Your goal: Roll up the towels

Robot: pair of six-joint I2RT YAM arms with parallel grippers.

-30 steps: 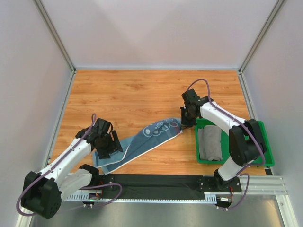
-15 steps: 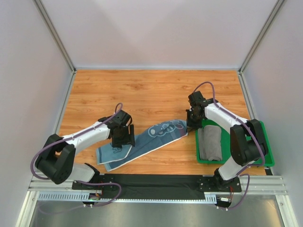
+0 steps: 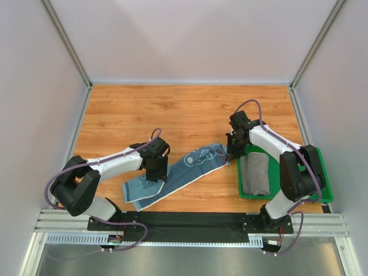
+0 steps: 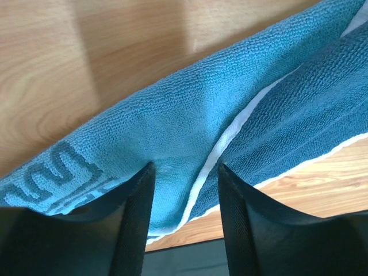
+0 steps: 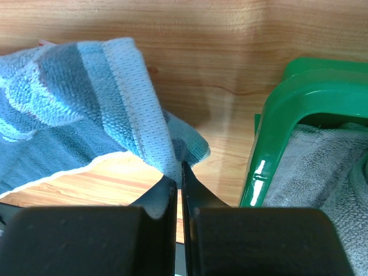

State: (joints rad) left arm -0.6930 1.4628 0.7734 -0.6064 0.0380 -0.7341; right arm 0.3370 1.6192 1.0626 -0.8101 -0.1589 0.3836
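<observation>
1. Overhead, a light blue towel [image 3: 179, 169] with dark blue lettering lies stretched in a slanting band across the near half of the wooden table [image 3: 172, 109], one end at the near left and the other reaching right towards the green tray [image 3: 287, 198]
2. Down on the near-left part of that towel stands the left gripper [image 3: 156, 171], its two dark fingers [image 4: 129, 230] apart and their tips set on the cloth
3. Seen from the left wrist, a white hem runs up between the parted jaws where the towel is folded over itself; the cloth there looks flat, with none of it visibly pinched
4. At the towel's right end, the right gripper [image 3: 233, 150] is clenched on the corner, its jaws closed tight together with the blue cloth caught between the tips
5. From that pinch the corner rises off the wood and drapes away to the left, just beside the tray's left wall but not touching it
6. Inside the tray, at the table's near right, a grey towel [image 3: 255, 173] lies bundled lengthwise against the left wall
</observation>
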